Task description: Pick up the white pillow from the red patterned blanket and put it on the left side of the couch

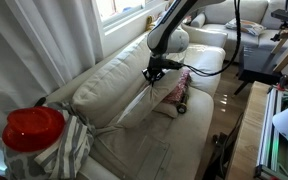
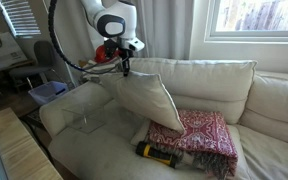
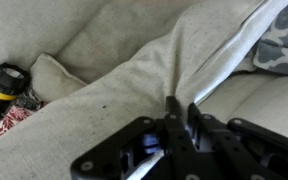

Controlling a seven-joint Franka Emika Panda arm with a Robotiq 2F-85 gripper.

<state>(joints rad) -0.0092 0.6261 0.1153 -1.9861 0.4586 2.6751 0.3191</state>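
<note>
My gripper point(image 1: 152, 72) point(image 2: 124, 70) point(image 3: 181, 108) is shut on the top edge of the white pillow point(image 1: 142, 102) point(image 2: 149, 100) point(image 3: 124, 75). The pillow hangs tilted; its lower edge is at or just above the red patterned blanket point(image 1: 178, 88) point(image 2: 202, 135), and I cannot tell if they touch. The blanket lies on the seat of the cream couch point(image 1: 99, 80) point(image 2: 89, 130). In the wrist view a bit of the blanket point(image 3: 4, 125) shows at the lower left.
A yellow-black flashlight point(image 2: 156, 152) point(image 3: 4, 85) lies in front of the blanket. A grey-white striped cloth point(image 1: 66, 150) and a shiny red round object point(image 1: 32, 128) point(image 2: 106, 52) sit at one couch end. A stand with equipment point(image 1: 269, 60) stands beside the couch.
</note>
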